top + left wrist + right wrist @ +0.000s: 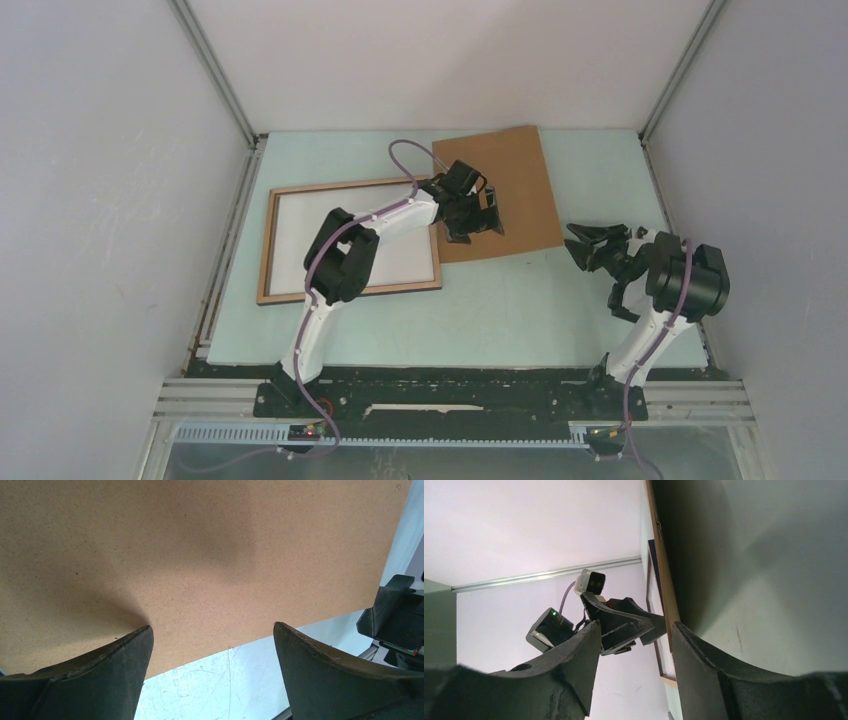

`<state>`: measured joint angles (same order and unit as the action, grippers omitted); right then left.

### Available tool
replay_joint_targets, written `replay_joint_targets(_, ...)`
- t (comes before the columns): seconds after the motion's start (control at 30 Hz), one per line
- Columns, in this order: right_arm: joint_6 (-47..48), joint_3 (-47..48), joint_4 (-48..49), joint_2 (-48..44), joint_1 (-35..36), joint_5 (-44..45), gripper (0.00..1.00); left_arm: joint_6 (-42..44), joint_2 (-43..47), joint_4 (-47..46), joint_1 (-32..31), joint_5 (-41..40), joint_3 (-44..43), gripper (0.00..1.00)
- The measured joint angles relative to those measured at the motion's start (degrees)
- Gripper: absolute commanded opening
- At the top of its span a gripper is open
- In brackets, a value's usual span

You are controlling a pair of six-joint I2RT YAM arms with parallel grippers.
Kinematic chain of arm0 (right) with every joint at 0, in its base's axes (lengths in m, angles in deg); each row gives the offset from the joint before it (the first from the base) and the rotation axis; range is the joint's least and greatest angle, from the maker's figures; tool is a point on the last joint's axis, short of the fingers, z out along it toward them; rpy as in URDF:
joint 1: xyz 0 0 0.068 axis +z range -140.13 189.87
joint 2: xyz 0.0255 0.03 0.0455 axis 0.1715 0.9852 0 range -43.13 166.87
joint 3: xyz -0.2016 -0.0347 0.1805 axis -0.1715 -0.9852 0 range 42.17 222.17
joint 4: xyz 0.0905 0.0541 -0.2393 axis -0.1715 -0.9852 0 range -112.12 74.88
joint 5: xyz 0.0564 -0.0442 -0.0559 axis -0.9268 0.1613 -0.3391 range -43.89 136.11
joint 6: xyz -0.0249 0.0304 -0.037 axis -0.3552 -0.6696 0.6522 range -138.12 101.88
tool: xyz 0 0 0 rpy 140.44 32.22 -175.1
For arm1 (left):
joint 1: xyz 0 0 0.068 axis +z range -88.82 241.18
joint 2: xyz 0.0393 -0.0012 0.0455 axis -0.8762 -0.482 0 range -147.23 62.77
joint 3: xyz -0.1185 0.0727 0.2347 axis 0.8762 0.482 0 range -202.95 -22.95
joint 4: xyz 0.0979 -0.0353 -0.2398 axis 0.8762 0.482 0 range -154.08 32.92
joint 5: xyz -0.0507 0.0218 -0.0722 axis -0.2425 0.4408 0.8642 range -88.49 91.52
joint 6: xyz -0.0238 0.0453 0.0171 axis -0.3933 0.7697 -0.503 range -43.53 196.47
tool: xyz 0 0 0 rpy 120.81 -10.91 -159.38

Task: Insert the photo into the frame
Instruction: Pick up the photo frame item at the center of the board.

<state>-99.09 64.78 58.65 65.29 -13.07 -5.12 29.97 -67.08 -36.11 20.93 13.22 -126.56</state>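
The frame (268,245) lies flat at the table's left with its wood-brown rails up. A white sheet (300,240) fills it, which looks like the photo lying plain back up; no printed side shows. My left gripper (475,228) is open and empty. It hovers over the near left edge of the brown backing board (510,185). In the left wrist view the fingers (125,650) straddle the board's edge (200,555). My right gripper (597,280) is open and empty. It is turned sideways above the table's right side and faces the left gripper (624,622).
The backing board lies askew at the back middle, its near left corner next to the frame's right rail. The pale green table (520,310) has walls on three sides. The right wrist view shows a frame rail (667,679) and the board's edge (663,570).
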Motion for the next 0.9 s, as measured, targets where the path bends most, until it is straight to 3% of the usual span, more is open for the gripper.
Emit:
replay_joint_targets(0.2,-2.3,-1.2,4.3,-1.6,3.0,2.5,0.51,0.2,0.5,0.0,0.2,0.2,0.0,1.0)
replay_joint_targets(0.47,-2.4,-1.6,-2.3,-13.5,6.8,3.0,0.51,1.6,2.8,0.4,0.1,0.1,0.8,1.0)
replay_joint_targets(0.6,5.3,-1.3,-17.8,-26.6,10.2,4.8,0.58,2.9,6.7,-4.1,0.1,0.5,6.4,1.0)
replay_joint_targets(0.73,19.0,5.2,-42.9,-39.8,15.8,10.3,0.62,3.0,11.8,-11.0,0.1,0.8,13.9,1.0)
replay_joint_targets(0.9,29.6,13.5,-59.7,-43.6,22.4,19.6,0.63,1.2,15.0,-17.6,0.4,3.4,19.6,1.0)
